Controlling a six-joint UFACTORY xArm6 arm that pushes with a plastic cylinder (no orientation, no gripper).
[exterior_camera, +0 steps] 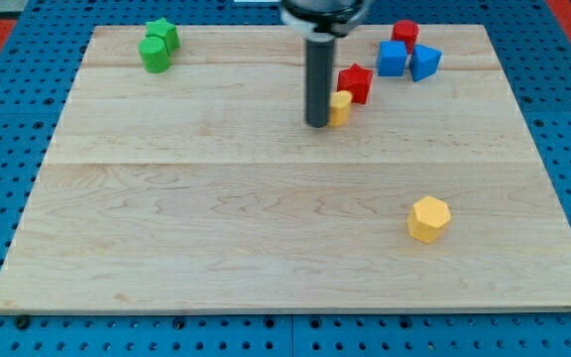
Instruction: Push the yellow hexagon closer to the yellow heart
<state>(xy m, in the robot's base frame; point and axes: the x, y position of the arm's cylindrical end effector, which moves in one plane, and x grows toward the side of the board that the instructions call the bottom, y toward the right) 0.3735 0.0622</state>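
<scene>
The yellow hexagon (pixel 429 218) lies on the wooden board toward the view's lower right. The yellow heart (pixel 341 107) sits near the top middle, partly hidden behind my rod, touching a red star-shaped block (pixel 356 82). My tip (pixel 317 123) rests on the board just left of the yellow heart, far up and left of the hexagon.
Two green blocks (pixel 157 46) sit together at the top left. A red cylinder (pixel 405 34), a blue cube (pixel 393 59) and a blue triangular block (pixel 424 61) cluster at the top right. The wooden board (pixel 216 228) lies on a blue pegboard.
</scene>
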